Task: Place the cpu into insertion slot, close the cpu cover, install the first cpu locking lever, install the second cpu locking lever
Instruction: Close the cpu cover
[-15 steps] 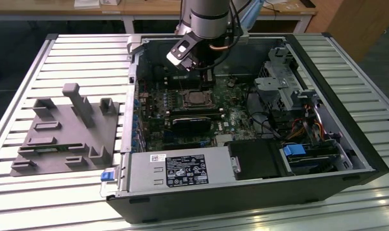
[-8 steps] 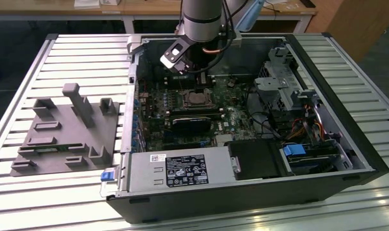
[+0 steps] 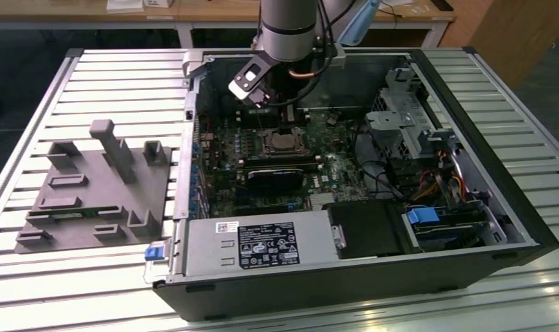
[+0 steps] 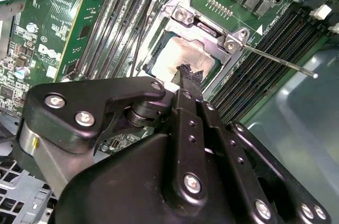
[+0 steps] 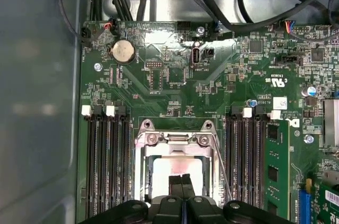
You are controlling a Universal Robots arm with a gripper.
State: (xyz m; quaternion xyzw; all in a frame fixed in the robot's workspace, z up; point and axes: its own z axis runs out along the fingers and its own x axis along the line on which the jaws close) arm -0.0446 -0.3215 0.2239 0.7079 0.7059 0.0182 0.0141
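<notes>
Gripper (image 5: 181,179), fingers pressed together and holding nothing, tips directly over the cpu (image 5: 161,171), which lies in the insertion slot (image 3: 281,142) beneath the flat-lying cpu cover (image 5: 175,149); one locking lever (image 4: 275,61) juts free.

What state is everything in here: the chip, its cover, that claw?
cpu cover: closed down.
cpu: seated under the cover.
locking lever: sticking out, seemingly unlatched.
gripper: shut, tips at the cpu.
computer case: side open.
</notes>
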